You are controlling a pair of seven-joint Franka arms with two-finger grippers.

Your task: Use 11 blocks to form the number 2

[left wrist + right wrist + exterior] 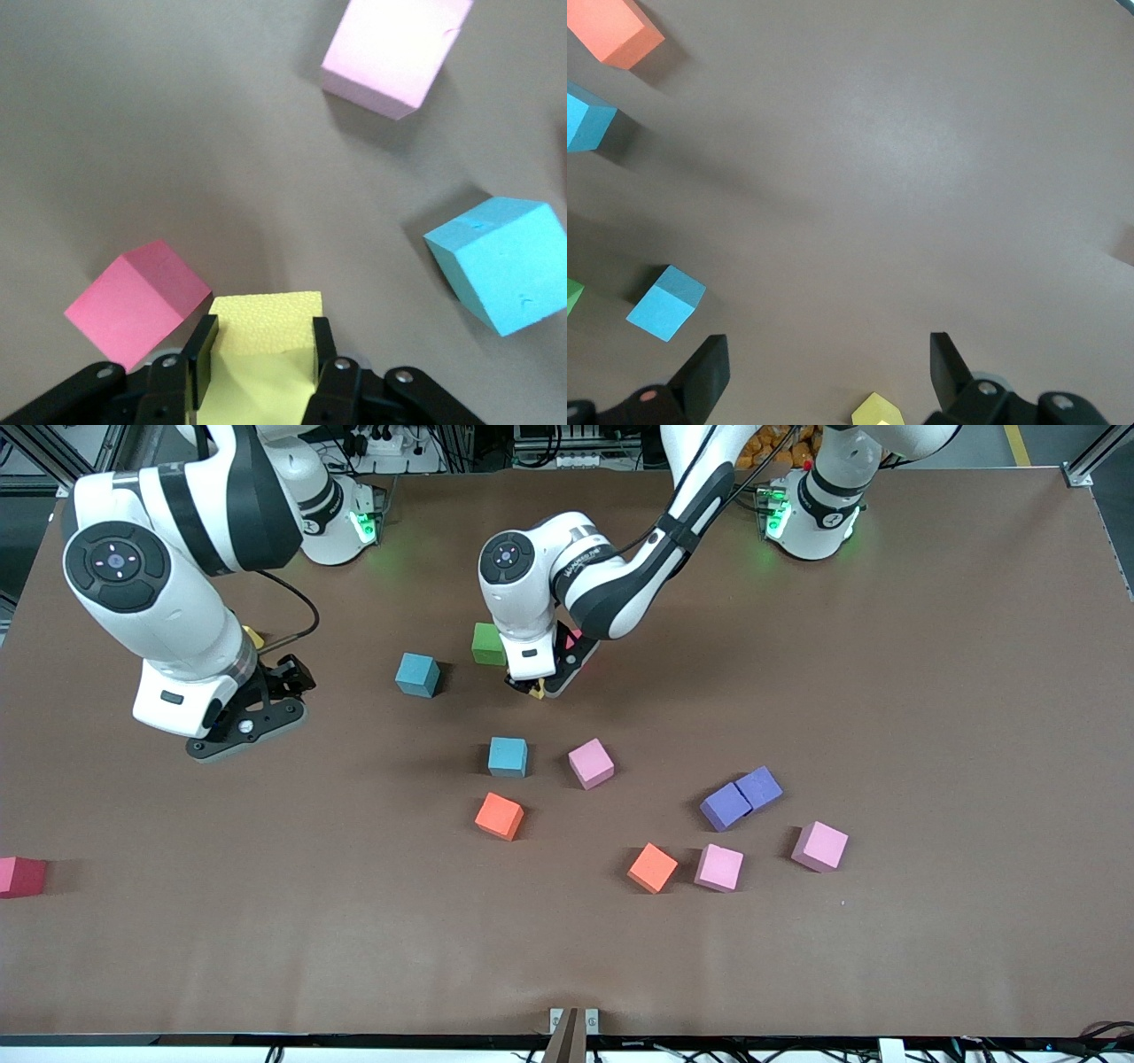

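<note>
Since the blocks are soft, light foam cubes, we are taking each one by two flat opposite faces, and our left gripper [262, 363] is pinching a yellow block [266, 329] that way, fingers closed on its sides, low over the table [886, 691] just beside the green block [488, 644] and a pink block [137, 301]. Our right gripper [824, 367] is waiting wide open and empty near its end of the table. We are judging the middle roomy enough for the number 2; one red block [21, 875] is lying right at the table's edge.

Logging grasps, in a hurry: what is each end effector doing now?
Left end effector: shut on the yellow block.
Right end effector: open, empty.
</note>
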